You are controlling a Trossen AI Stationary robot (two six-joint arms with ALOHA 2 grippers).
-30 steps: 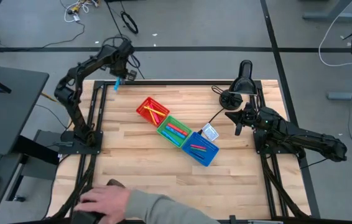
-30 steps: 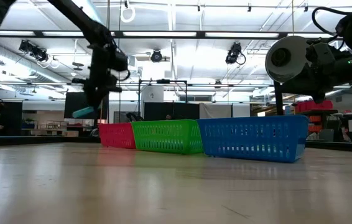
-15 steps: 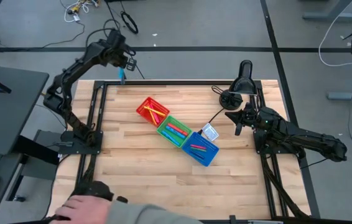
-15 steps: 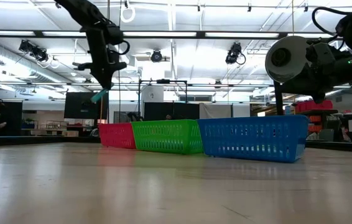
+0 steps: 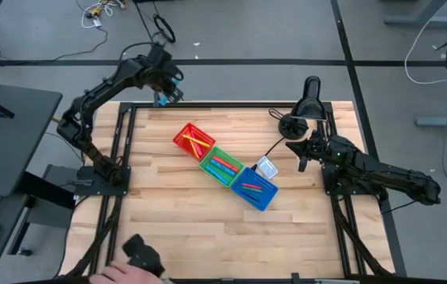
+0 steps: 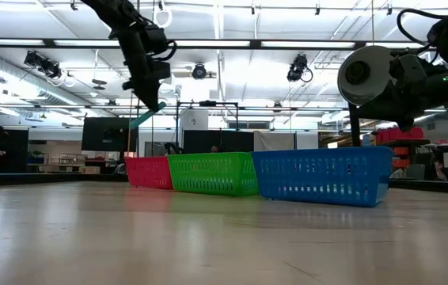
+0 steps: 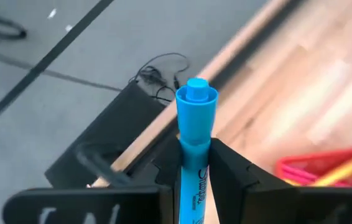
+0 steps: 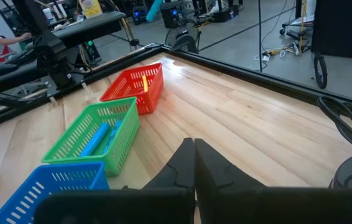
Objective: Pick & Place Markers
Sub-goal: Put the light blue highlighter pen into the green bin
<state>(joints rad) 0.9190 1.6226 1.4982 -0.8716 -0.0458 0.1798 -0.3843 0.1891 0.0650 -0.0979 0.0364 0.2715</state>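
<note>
My left gripper (image 5: 163,91) hangs high over the table's far left corner, shut on a light blue marker (image 7: 195,134) that also shows in the low view (image 6: 146,119). Three bins stand in a slanted row mid-table: red (image 5: 192,140), green (image 5: 221,165) and blue (image 5: 254,188), each with markers lying inside. My right gripper (image 8: 193,163) is shut on nothing and rests at the table's right side (image 5: 303,156), pointing toward the bins. My left gripper pinches the marker's barrel (image 7: 193,182) between its two fingers (image 7: 229,171). The marker lies along the fingers, its blue end (image 7: 196,99) sticking out past the tips. The fingers slant down from above. The marker hangs tilted below them, lifted well clear of the table.
A small white-and-blue packet (image 5: 266,167) lies beside the blue bin. A lamp-like stand (image 5: 309,99) is at the far right corner. A person's hand (image 5: 133,270) with a dark object shows at the near edge. Bare wood lies left of and in front of the bins.
My left gripper has risen with the blue marker and gone toward the table's right, rolling its wrist so the marker now slants differently. It has stayed shut on the marker. The person's arm at the near edge has drawn back.
</note>
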